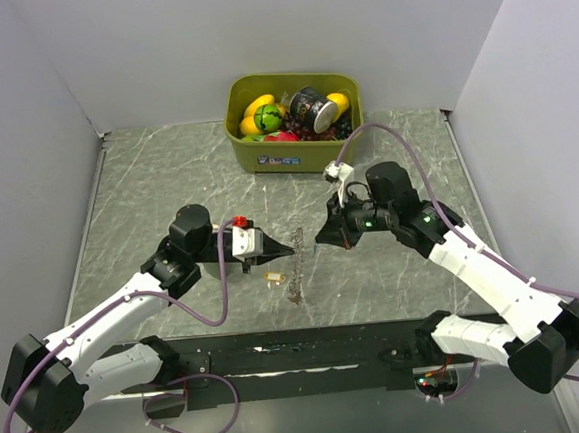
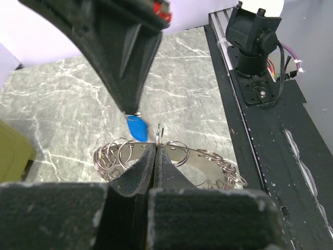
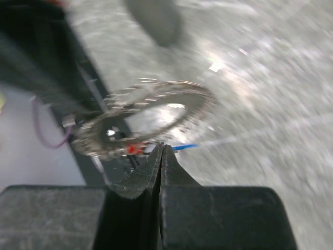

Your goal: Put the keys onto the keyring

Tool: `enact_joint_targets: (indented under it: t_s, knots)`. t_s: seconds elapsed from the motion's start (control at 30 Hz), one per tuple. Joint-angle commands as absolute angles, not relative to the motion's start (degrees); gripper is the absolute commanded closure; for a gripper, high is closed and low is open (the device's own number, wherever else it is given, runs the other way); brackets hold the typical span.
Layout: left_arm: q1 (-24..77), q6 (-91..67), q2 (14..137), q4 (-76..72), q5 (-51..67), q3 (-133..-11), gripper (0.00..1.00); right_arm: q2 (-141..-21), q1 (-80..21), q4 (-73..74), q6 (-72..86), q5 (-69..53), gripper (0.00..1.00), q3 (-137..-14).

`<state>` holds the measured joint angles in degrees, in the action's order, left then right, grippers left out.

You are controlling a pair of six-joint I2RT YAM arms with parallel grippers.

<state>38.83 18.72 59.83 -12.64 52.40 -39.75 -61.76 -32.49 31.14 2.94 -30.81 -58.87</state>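
While the left gripper (image 2: 156, 151) has its jaws pressed together on the rim of the keyring (image 2: 208, 156), one small loop stands up just past its tips. I judge it is held that way to offer a steady target.

The right gripper (image 2: 133, 108) hangs above, pinching the blue key (image 2: 137, 128). The tag dangles just beside that loop, apart from it.

The keyring is mid-table between the arms, and all of it is held clear of the table (image 1: 148, 198). The yellow key (image 1: 273, 276) lies loose near it, not yet threaded. The right wrist view is blurred.
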Motion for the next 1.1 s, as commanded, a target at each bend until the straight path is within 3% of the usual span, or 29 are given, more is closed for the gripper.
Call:
enact_joint_targets:
  t_s: [0.0, 0.63, 1.07]
  knots:
    - [38.76, 18.63, 58.62, -17.84, 52.21, -41.31, 0.99, -59.42, -32.78, 25.58, -1.93, -44.02, 1.00, -58.98]
    - [38.76, 16.43, 60.91, -20.92, 50.36, -41.75, 0.99, -60.82, -33.31, 22.94, -1.67, -52.91, 1.00, -60.56]
    - [38.76, 16.61, 60.82, -20.57, 52.21, -41.92, 0.99, -62.93, -33.40, 21.36, -0.18, -51.15, 1.00, -61.17]
